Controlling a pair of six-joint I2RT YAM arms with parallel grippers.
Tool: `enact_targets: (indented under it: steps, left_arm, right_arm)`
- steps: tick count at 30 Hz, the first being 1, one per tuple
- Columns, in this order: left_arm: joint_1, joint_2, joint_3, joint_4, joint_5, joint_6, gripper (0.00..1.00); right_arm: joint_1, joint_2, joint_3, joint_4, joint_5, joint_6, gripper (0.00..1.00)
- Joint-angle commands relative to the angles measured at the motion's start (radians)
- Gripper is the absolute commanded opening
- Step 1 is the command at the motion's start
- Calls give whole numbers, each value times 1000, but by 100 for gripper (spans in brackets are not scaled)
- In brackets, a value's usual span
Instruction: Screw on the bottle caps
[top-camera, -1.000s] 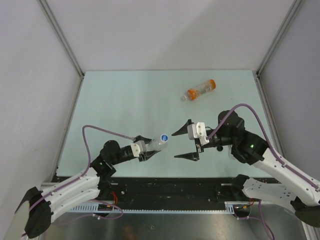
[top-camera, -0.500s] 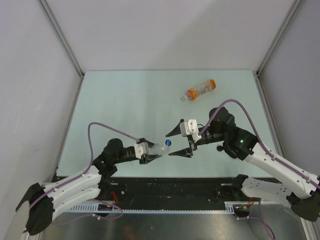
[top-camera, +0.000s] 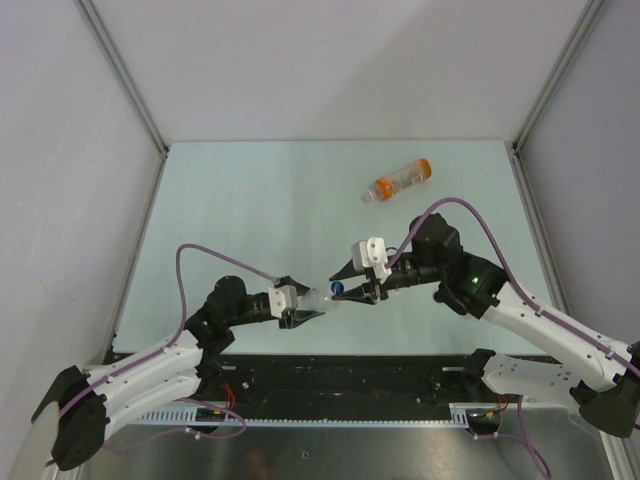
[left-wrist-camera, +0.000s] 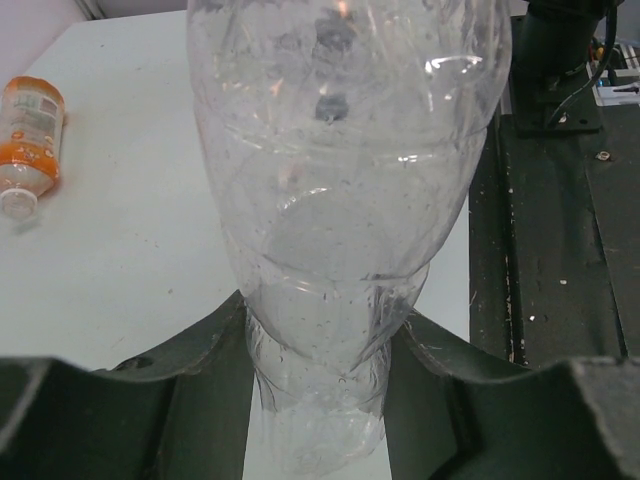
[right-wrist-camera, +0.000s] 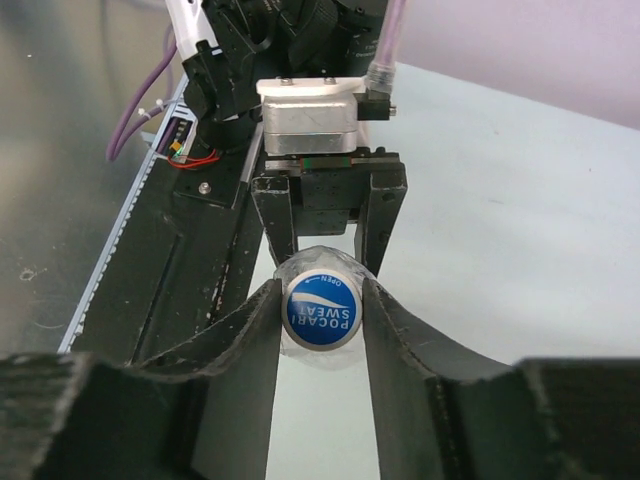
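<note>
Movement since a second ago is showing mostly on the right side of the top view. The right tool (top-camera: 343, 286), earlier spread wide and well apart from the bottle, is now reaching further left across the table (top-camera: 250, 200) with its fingers drawn in around the blue cap (top-camera: 336, 289). The left tool (top-camera: 312, 303) is staying near the table's front edge, still pinching the clear bottle (top-camera: 320, 297), whose capped end is pointing right towards the other arm. Both forearms are lying low and pointing inward, meeting between the two bases. The orange bottle (top-camera: 398, 181) is lying on its side far back on the table, unmoved.

From the left wrist, the clear bottle (left-wrist-camera: 340, 200) is filling the picture, its base end squeezed between the left tool's (left-wrist-camera: 320, 400) two dark fingers. The orange bottle (left-wrist-camera: 30, 140) is lying at the left edge on the table (left-wrist-camera: 130, 250). The cap is not showing here.

From the right wrist, the right tool (right-wrist-camera: 321, 295) is pressing both fingers against the sides of the blue cap (right-wrist-camera: 322, 312), which is reading "POCARI SWEAT". Behind it, the left tool (right-wrist-camera: 327, 262) is facing the camera and gripping the bottle.
</note>
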Motion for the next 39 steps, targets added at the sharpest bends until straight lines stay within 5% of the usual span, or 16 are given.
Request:
enact_targets:
  steps: [1,8,13,17,22,25,35,39]
  left_arm:
    - [7,3,47,23,11,-3,0]
    - [7,-46,77,24,-133,-60,0]
    - [5,-84,127,31,-315,-109,0]
    - [-5,-39,159,59,-504,-93,0]
    - [-13,73,204,92,-665,-66,0]
    - [-28,128,215,133,-761,-91,0]
    - [-95,239,224,219,-887,-99,0]
    - [-98,232,196,219,-892,-130,0]
  right_arm:
    - [8,3,26,45,16,23,37]
    - [24,54,26,72,208,242,20]
    - [143,138,14,118,605,437,15]
    - [191,242,14,248,1031,860,13]
    - [206,360,15,355,1194,1127,12]
    - [207,388,22,343,1341,1216,2]
    - [196,454,35,300,1500,1444,23]
    - [174,429,37,326,1410,1370,49]
